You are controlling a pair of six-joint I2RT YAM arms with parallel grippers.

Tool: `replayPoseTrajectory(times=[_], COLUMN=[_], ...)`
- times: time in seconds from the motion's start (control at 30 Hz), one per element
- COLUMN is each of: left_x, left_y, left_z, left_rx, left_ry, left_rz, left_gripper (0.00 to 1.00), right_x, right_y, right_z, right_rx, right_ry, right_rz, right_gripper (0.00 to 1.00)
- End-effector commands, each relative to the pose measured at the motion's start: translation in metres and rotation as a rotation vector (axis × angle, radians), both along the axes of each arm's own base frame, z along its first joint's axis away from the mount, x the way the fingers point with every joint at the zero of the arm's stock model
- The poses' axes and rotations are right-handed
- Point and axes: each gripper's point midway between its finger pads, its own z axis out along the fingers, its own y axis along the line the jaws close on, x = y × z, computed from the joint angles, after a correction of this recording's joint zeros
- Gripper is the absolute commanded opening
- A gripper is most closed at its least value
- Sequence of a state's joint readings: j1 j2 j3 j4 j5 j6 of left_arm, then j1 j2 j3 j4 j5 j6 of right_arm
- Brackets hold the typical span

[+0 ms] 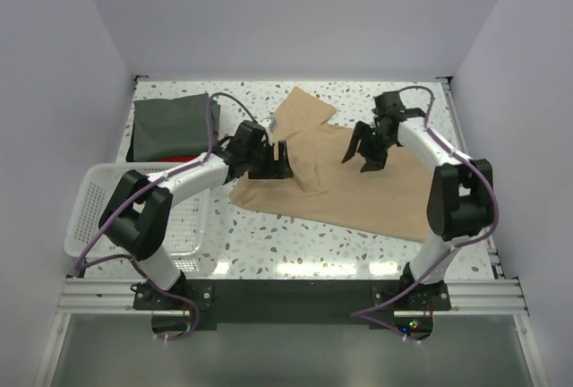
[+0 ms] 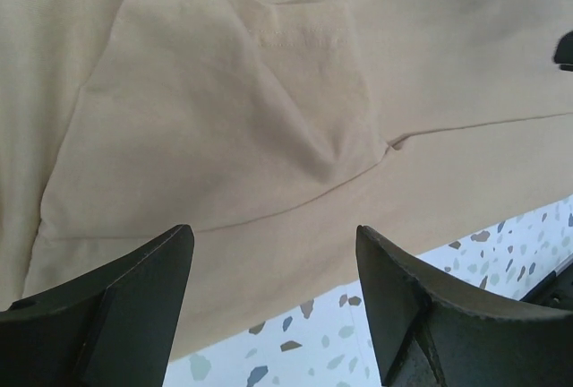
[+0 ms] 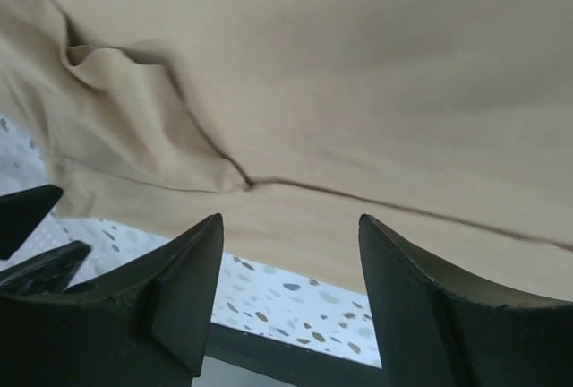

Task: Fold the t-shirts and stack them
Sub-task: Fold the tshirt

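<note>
Tan t-shirt [image 1: 358, 185] lies spread and rumpled across the middle of the speckled tabletop [image 1: 269, 239]. Left fingers [image 2: 116, 306] hang spread apart over its left edge, holding nothing; right fingers [image 3: 170, 297] gape likewise above its middle. Dark grey-green t-shirt [image 1: 175, 123] sits folded at far left, a red edge [image 1: 166, 160] showing at its near side, just beyond the white basket [image 1: 89, 208].

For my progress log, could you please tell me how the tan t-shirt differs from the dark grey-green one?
The tan t-shirt lies spread mid-table; the dark grey-green t-shirt is a compact folded rectangle at the far left. The left gripper and right gripper hang over the tan t-shirt, not the dark one. Both lie on the table.
</note>
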State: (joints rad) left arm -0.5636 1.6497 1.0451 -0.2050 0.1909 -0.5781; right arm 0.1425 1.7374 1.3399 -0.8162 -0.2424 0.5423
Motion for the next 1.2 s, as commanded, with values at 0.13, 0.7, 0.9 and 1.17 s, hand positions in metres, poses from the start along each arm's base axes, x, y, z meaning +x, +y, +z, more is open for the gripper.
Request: replayPoseTrajectory(times=[0.13, 0.7, 0.9, 1.17], left_x=[0.026, 0.009, 0.001, -0.009], left_y=[-0.004, 0.027, 0.033, 0.042], left_z=[0.001, -0.037, -0.044, -0.052], left_rx=[-0.112, -0.046, -0.039, -0.029], left_ry=[-0.059, 0.004, 0.025, 0.049], left_rz=[0.008, 0.069, 0.079, 0.105], left_gripper=[0.78, 0.78, 0.78, 0.78], right_x=[0.057, 0.062, 0.060, 0.065], right_y=[0.091, 0.129, 0.133, 0.126], right_z=[-0.001, -0.050, -0.059, -0.044], right_rx=[0.149, 0.092, 0.077, 0.036], right_ry=[-0.118, -0.045, -0.032, -0.083], right_rz=[0.131, 0.265, 0.280, 0.271], right_gripper=[0.61, 0.54, 0.47, 0.14])
